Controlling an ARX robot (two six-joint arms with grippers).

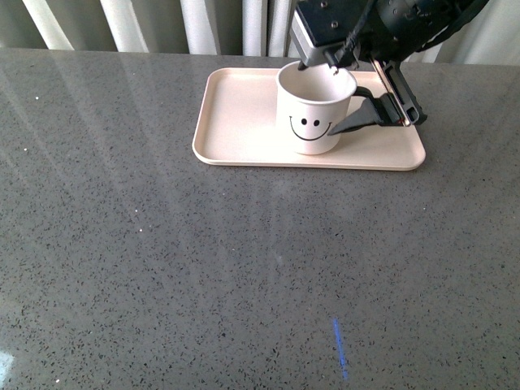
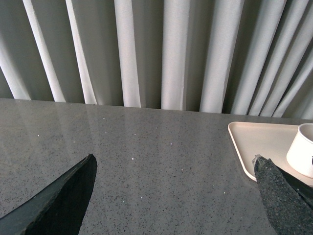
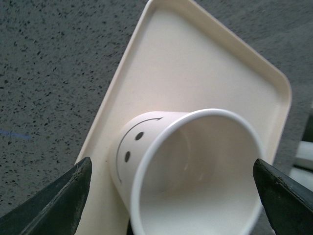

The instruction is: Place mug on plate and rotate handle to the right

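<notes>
The white mug (image 1: 313,110) with a smiley face stands upright on the middle of the pale plate (image 1: 240,134). A black handle (image 1: 367,95) sticks out of its right side and merges with the dark gripper parts there. My right gripper (image 1: 325,89) hangs over the mug, open. In the right wrist view the mug (image 3: 195,171) sits between the two fingertips (image 3: 63,200) without touching them, on the plate (image 3: 195,58). My left gripper (image 2: 171,196) is open and holds nothing over bare table, left of the plate (image 2: 254,139) and mug (image 2: 303,156).
A grey speckled table (image 1: 203,268) fills the front view, with a short blue mark (image 1: 340,348) near its front edge. White curtains (image 2: 146,49) hang behind the table's far edge.
</notes>
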